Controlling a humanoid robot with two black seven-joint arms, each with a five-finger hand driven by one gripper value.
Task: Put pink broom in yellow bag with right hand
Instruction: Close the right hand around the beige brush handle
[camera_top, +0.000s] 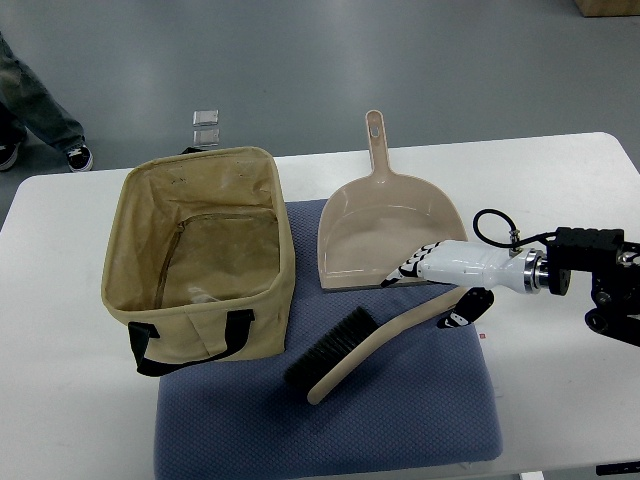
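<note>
The pink broom (372, 345) lies slanted on the blue mat (420, 410), with its black bristles (330, 352) at the lower left and its handle end at the upper right. My right hand (437, 290) comes in from the right edge and sits over that handle end. Its striped fingers (405, 272) stretch out above the handle and a black thumb (468, 306) sits just below it, so the hand is open around the handle, not closed. The yellow bag (125, 245) stands open-topped to the left, with black straps at its front. The left arm is out of view.
A matching pink dustpan (385, 225) lies behind the broom, its handle pointing away. The white table (560, 180) extends right. On the floor beyond are small clear pieces (206, 125), a person's leg and shoe (60, 135) at top left, and a box corner (610, 6).
</note>
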